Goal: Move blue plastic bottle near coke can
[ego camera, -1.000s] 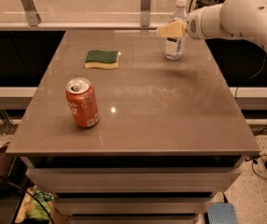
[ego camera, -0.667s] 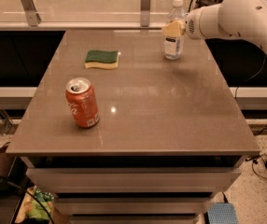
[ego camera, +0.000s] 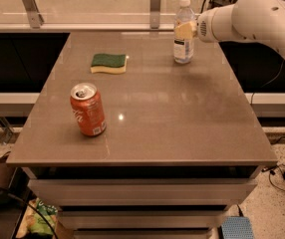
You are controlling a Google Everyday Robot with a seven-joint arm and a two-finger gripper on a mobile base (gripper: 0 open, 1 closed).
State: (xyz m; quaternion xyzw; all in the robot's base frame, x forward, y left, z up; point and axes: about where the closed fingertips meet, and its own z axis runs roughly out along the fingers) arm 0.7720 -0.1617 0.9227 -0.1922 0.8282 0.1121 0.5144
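Observation:
The blue plastic bottle (ego camera: 184, 44) is clear with a white cap and a white-and-dark label. It stands upright at the far right of the table (ego camera: 182, 113). My gripper (ego camera: 186, 30) reaches in from the right on a white arm and sits at the bottle's mid-height, overlapping it. The coke can (ego camera: 88, 109) is orange-red with a silver top. It stands upright at the near left of the table, well apart from the bottle.
A green and yellow sponge (ego camera: 109, 63) lies at the far left of the table, between the can and the far edge. A glass rail with metal posts (ego camera: 155, 4) runs behind the table. Cables lie on the floor at the right.
The gripper's tip has drawn a little to the right and now lies over the bottle instead of jutting past its left side. The bottle has shifted a little to the left; the can stands where it was.

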